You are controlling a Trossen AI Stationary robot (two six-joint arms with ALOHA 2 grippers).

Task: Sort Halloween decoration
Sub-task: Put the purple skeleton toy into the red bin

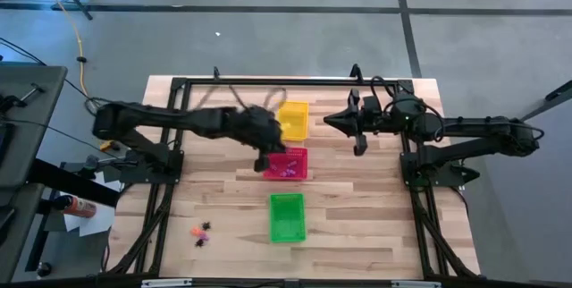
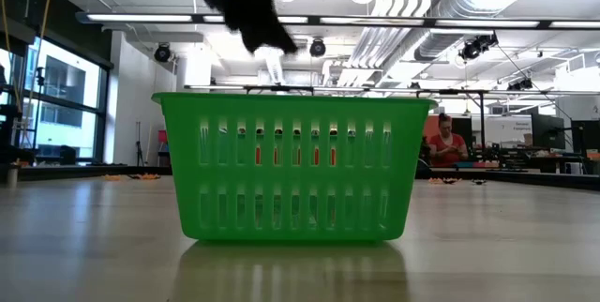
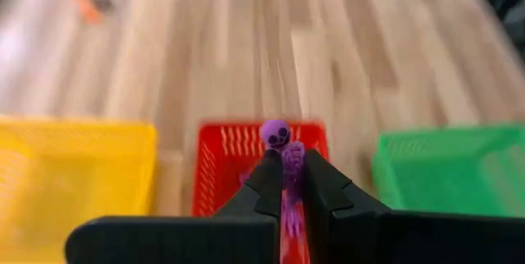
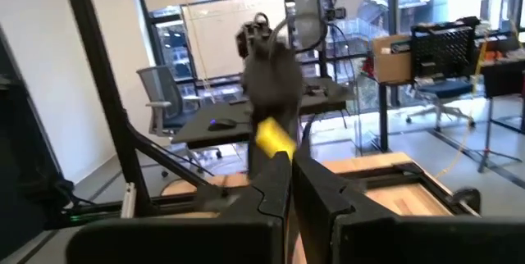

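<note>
Right now the left gripper [image 3: 285, 184] is pinching a small purple skeleton [image 3: 283, 161] between its fingertips and moving quickly over the edge of the red basket [image 1: 288, 165], w/ the yellow basket [image 1: 293, 120] on one side and the green basket [image 1: 287, 217] on the other. The right gripper [image 1: 358, 138] is waiting beside the yellow basket, fingers pressed together on nothing that I can see.

To do this drop well, I'd be centring the skeleton over the middle of the red basket before letting go, since the gripper is passing close to the rim and a light trinket can bounce off the mesh wall. Probably best to be lowering a bit too, then opening gently so the figure isn't sticking to a pad.

The skeleton is looking like a tiny plastic figure: round skull w/ dark eye sockets, thin ribbed body, purple-pink all over, head poking out past the fingertips. A few purplish bits [image 1: 289, 173] are lying in the red basket already, so the colour match seems right. More trinkets, orange and black [image 1: 202, 232], are sitting on the table [image 1: 357, 225] well apart from the green basket, not yet sorted.
</note>
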